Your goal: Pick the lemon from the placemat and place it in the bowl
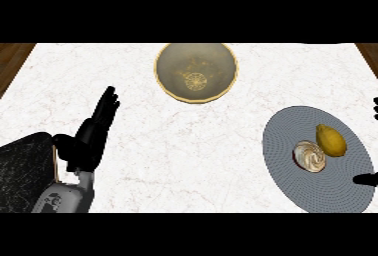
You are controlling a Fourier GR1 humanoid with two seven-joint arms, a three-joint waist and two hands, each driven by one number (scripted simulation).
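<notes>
White marble tabletop (184, 150): lemon (331, 140) lies on the placemat (295, 185) beside a shell-like pastry (309, 156). Left robot hand (92, 135) rests released; right robot hand (367, 179) unclear. Best approach the lemon from the right, avoiding the pastry, then carry to the far bowl (196, 72).

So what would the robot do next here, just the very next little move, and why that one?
Probably bring the right hand, which only peeks in at the right edge, inward over the lemon. The lemon lies untouched on the grey placemat, beside a cream swirled thing it must avoid. The bowl sits far back, and the left hand rests open on the other side.
</notes>
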